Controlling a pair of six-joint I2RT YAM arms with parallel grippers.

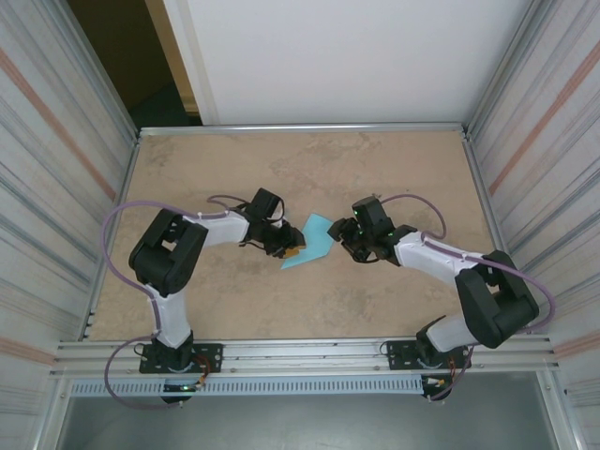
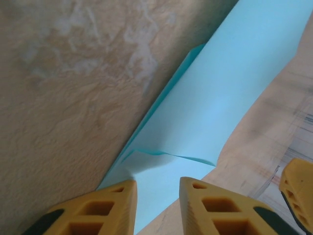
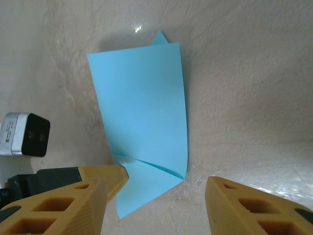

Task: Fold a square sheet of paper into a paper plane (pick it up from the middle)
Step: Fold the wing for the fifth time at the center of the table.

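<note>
From overhead we see the thin, matte, light-blue sheet of paper (image 1: 316, 239), folded to a narrow oblong, lying near the middle of the tan marbled tabletop (image 1: 281, 169). Its length runs from about 7 o'clock to 1 o'clock. The left gripper (image 1: 291, 251), black with yellow fingers, sits at the sheet's 8 o'clock, over its near end. The right gripper (image 1: 345, 234) sits at the sheet's 3 o'clock, just beside its edge.

In the left wrist view, the left gripper (image 2: 156, 191) has its two yellow fingers (image 2: 98, 213) a narrow gap apart. The end of the sheet (image 2: 210, 98) lies across that gap, and the rest runs off toward 1 o'clock. A small flap lifts and curls just ahead of the fingertips. The jaws have not met, and we see nothing clamped between them.

In the right wrist view, the right gripper (image 3: 156, 186) stands wide apart and holds nothing. The sheet (image 3: 142, 107) lies flat ahead at 12 o'clock, and its nearest corner reaches in between the fingers, closer to the 9 o'clock one. A crease crosses the sheet's near end, and the pointed tip of an under layer pokes out past its far edge. A yellow finger of the left gripper touches the sheet's edge at 8 o'clock. A small silver-and-black camera box (image 3: 24, 134) sits at 9 o'clock.
</note>
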